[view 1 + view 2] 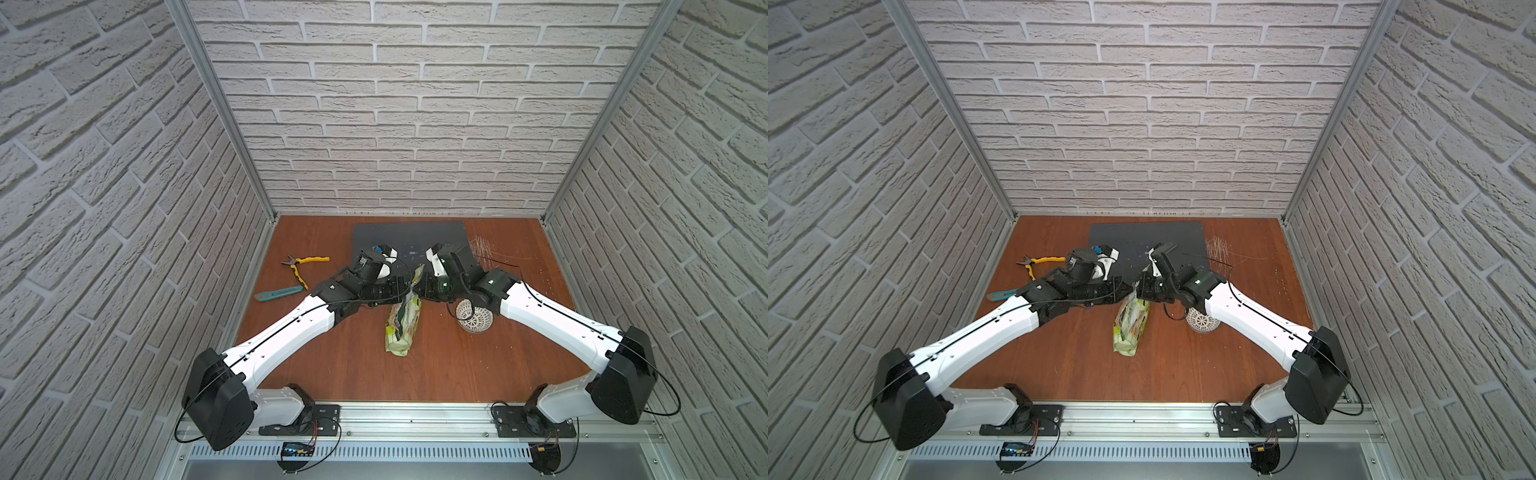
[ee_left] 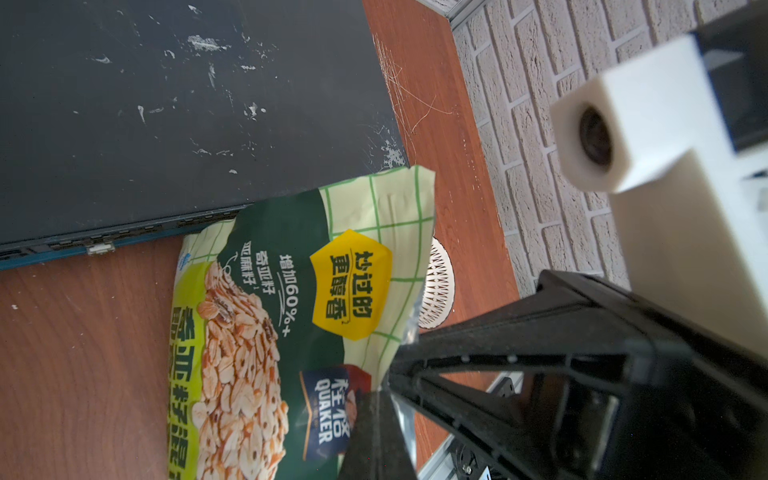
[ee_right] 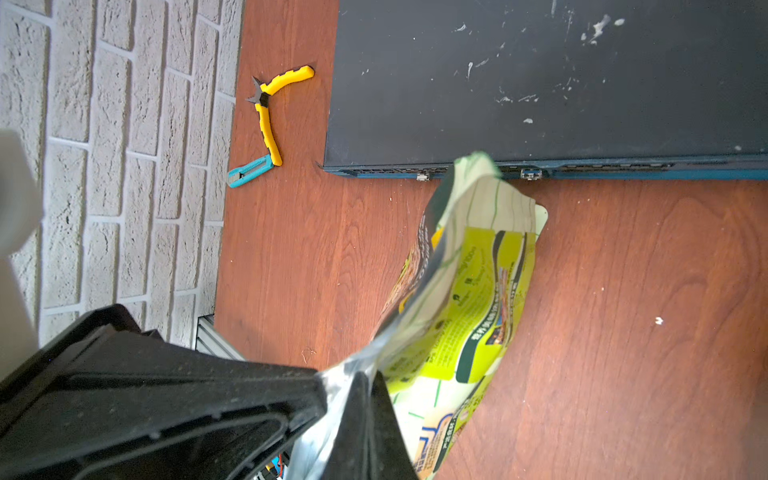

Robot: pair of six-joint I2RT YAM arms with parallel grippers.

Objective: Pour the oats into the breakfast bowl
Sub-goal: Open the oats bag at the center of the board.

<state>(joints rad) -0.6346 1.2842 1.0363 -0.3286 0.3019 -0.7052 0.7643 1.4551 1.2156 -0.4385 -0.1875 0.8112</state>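
The oats pouch (image 1: 402,322), green-and-white checked, stands tilted in the middle of the wooden table in both top views (image 1: 1131,328). The oats themselves are hidden inside it. Both grippers meet at its top edge. My left gripper (image 1: 409,286) is shut on one side of that edge (image 2: 376,432). My right gripper (image 1: 419,286) is shut on the other side (image 3: 365,419), and the film is pinched and pulled between the two. The breakfast bowl (image 1: 477,320), white with lattice sides, stands just right of the pouch. My right forearm partly covers the breakfast bowl (image 1: 1201,322), and its rim shows behind the pouch (image 2: 440,286).
A dark grey flat panel (image 1: 409,237) lies behind the pouch at the back of the table. Yellow-handled pliers (image 1: 305,266) and a teal utility knife (image 1: 278,294) lie at the left. Brick-patterned walls close in three sides.
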